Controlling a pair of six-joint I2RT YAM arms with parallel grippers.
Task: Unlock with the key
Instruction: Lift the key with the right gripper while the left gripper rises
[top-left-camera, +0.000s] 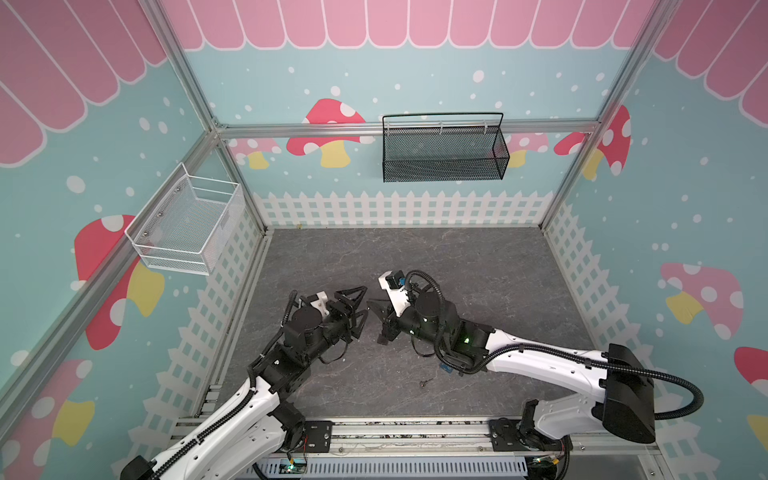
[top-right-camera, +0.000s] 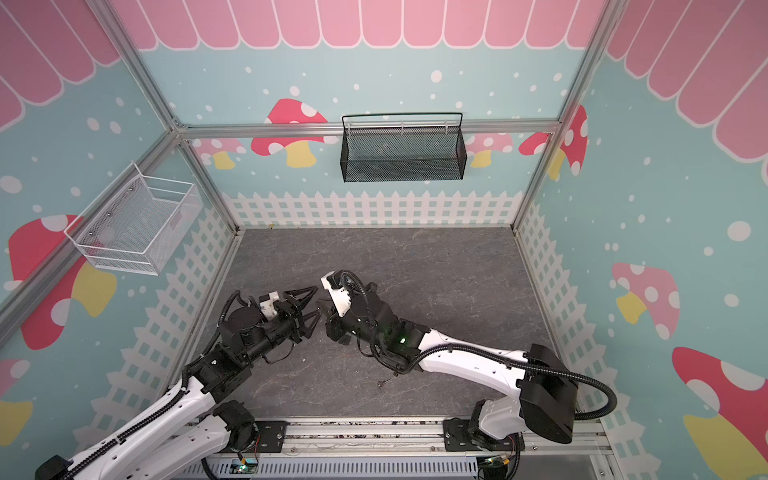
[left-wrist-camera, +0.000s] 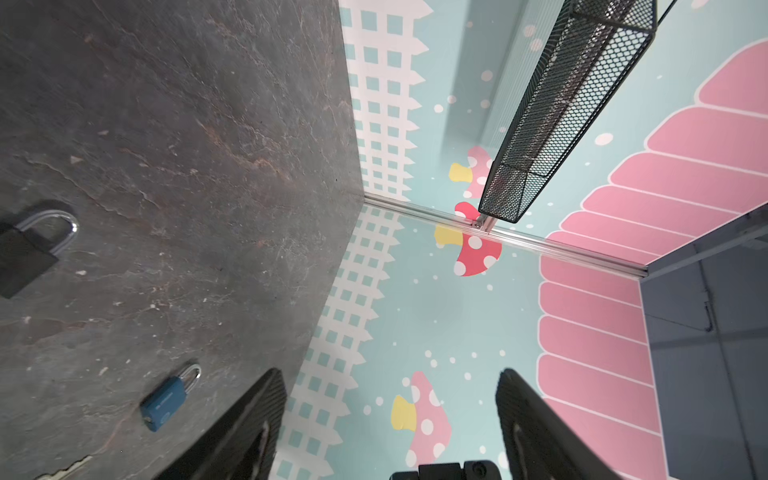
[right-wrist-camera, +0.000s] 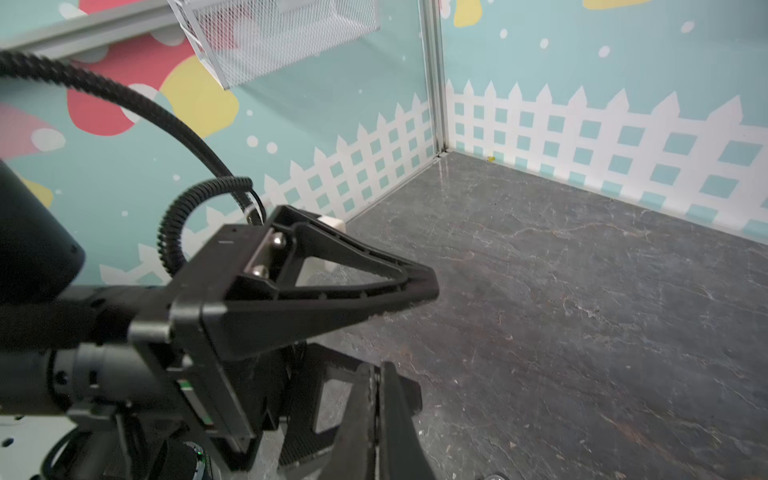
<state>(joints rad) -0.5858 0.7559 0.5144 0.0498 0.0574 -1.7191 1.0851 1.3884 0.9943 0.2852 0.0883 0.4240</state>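
A: Nearest the lens, the right gripper (right-wrist-camera: 376, 374) is clenched, its fingers pressed together. I see nothing between them.

B: And the key?

A: The key (top-left-camera: 424, 382) lies flat on the table (top-left-camera: 498, 266), close to the front edge and about midway along it, just beside the right arm (top-left-camera: 540, 365). Nothing holds it.

B: How will it handle?

A: I judge it light, thin and stiff. Lying flat on a hard slab, it will likely skid before it lifts. Pinch the round head and leave the blade free.

B: The locks?

A: Two lie flat on the table, apart from each other: a blue lock (left-wrist-camera: 166, 401) and a black lock (left-wrist-camera: 25, 253). I cannot tell which one the key fits. Both look heavy for their size, rigid and smooth. Clamp the body and keep the shackle and keyhole clear. Unheld, either would probably slide under the key's push.

B: The left gripper?

A: The left gripper (left-wrist-camera: 390, 374) is released, wide and empty, almost tip to tip with the right one near the table's middle.

B: Room to move?

A: It is tight at the key, with the right arm beside it and the front edge close. The back half, out to both back corners, is bare. The black basket (top-left-camera: 442, 151) and white basket (top-left-camera: 187, 226) hang on the walls above the table, well clear.
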